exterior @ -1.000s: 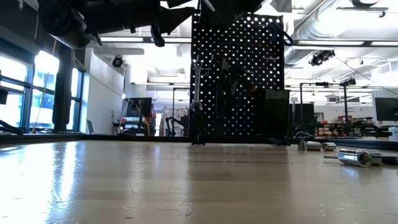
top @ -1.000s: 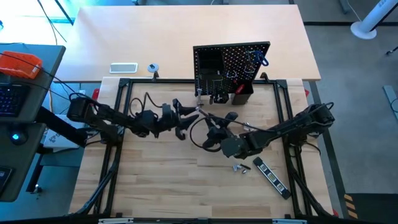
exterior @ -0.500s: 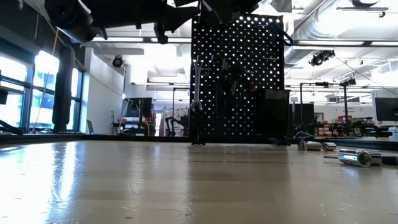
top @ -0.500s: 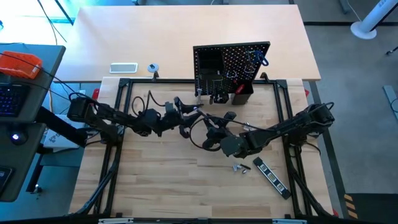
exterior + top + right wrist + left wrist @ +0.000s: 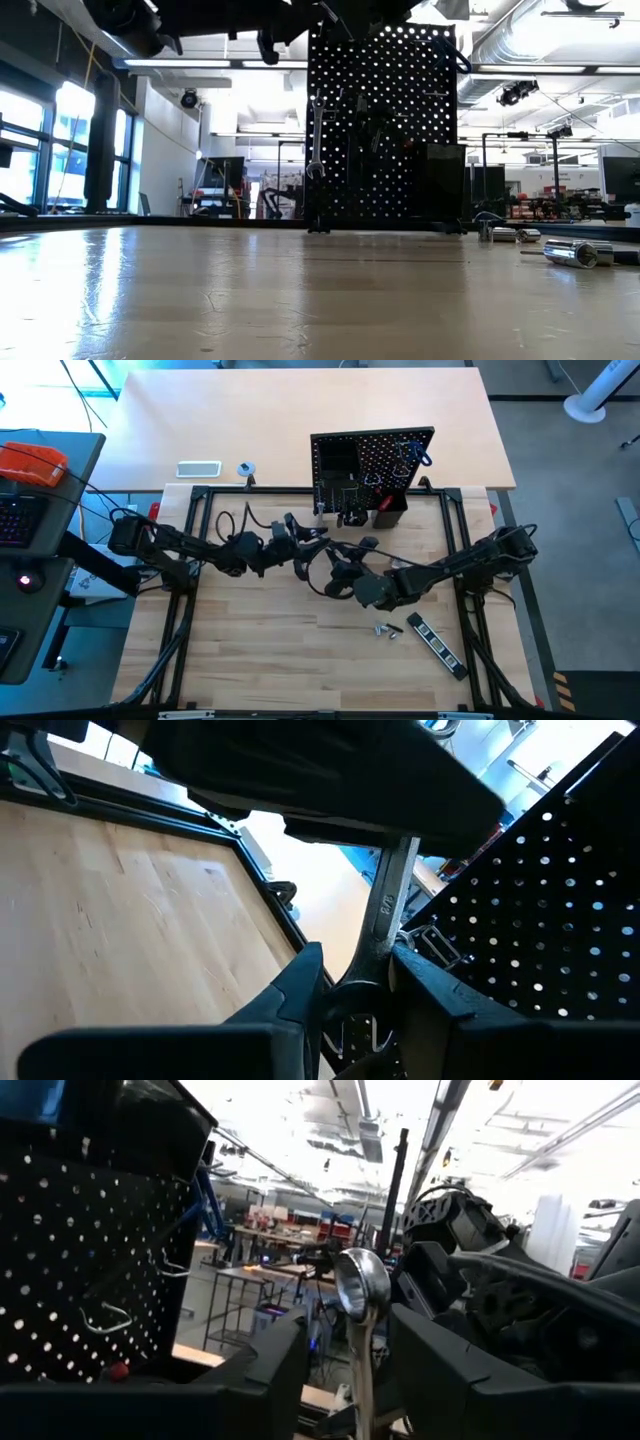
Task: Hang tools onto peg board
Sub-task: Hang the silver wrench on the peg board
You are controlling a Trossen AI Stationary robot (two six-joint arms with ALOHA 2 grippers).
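Note:
A silver wrench (image 5: 319, 539) is held in the air between my two grippers, in front of the peg board (image 5: 372, 472). My right gripper (image 5: 360, 1005) is shut on one end of it. The shaft (image 5: 388, 905) runs forward into my left gripper (image 5: 299, 547). My left gripper (image 5: 348, 1380) is open, with a finger on each side of the shaft (image 5: 362, 1365) and a gap on both sides. The wrench's round end (image 5: 362, 1284) sticks out past the left fingers. Only my right gripper's fingers show at the top of the low view. My right gripper pinches the wrench near one end (image 5: 372, 975) between its two fingers. It comes roughly level from the table's right side, and the shaft runs on along the fingers. The wrench is lifted clear of the table.
The peg board holds a hanging silver wrench (image 5: 316, 140), a blue-handled tool (image 5: 413, 455) and a small bin (image 5: 388, 512). Small metal sockets (image 5: 383, 629) and a black striped bar (image 5: 436, 641) lie on the table near the right. A white rectangle (image 5: 198, 469) and a tape roll (image 5: 246, 469) lie beyond the frame.
My left gripper has moved a little toward the table's right and far edges, closing in on the wrench until its fingers stand on either side of the shaft. My right gripper and the wrench have barely moved.

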